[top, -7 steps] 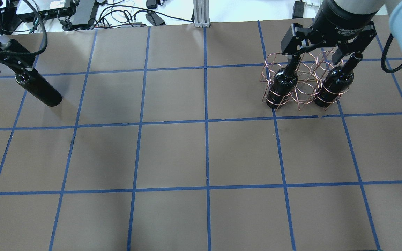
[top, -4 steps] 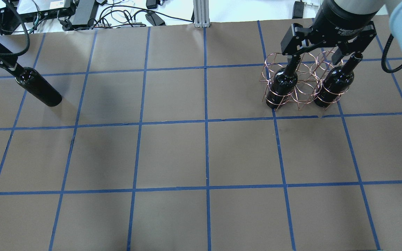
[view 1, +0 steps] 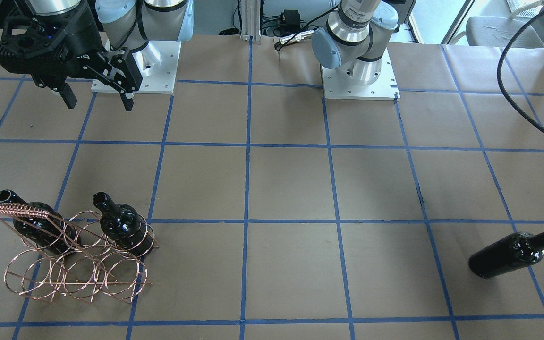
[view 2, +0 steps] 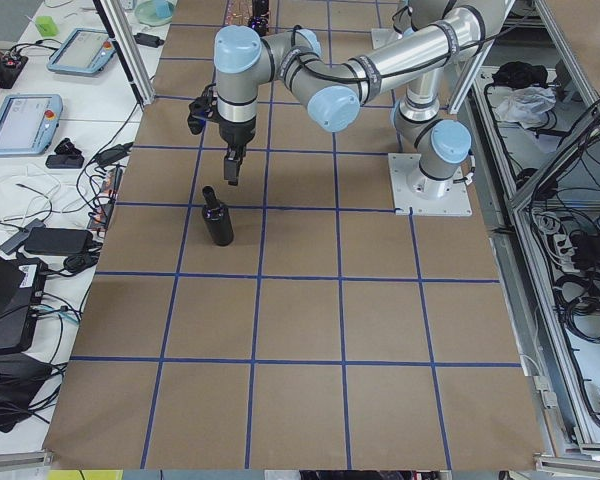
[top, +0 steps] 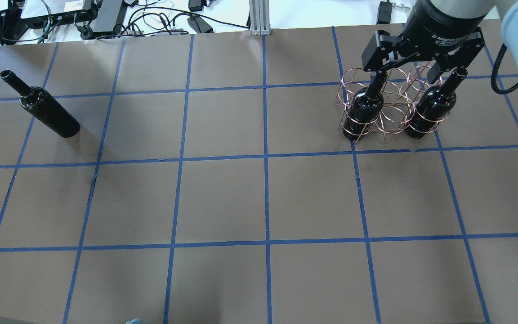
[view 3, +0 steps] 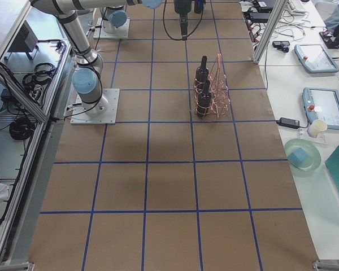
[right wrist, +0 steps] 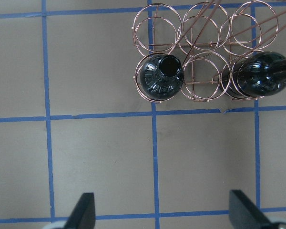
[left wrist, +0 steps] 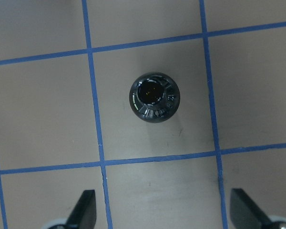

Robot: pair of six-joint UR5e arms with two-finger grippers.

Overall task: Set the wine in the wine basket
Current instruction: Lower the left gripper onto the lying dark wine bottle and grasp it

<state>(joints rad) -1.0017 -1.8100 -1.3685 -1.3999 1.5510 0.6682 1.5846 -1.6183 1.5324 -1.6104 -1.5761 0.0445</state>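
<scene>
While the wine (top: 47,110) stands upright well apart from the wine basket (view 1: 21,209), left gripper (left wrist: 163,198) hangs over it, fingers spread. Right gripper (right wrist: 162,198) above the basket, likewise spread, empty.

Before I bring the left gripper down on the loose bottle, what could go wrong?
The wine stands free and upright, off-centre from the open left gripper; a straight descent could clip its neck and topple it. In the wine basket, the empty ring between the two racked bottles looks tight, so insertion might knock them.
</scene>
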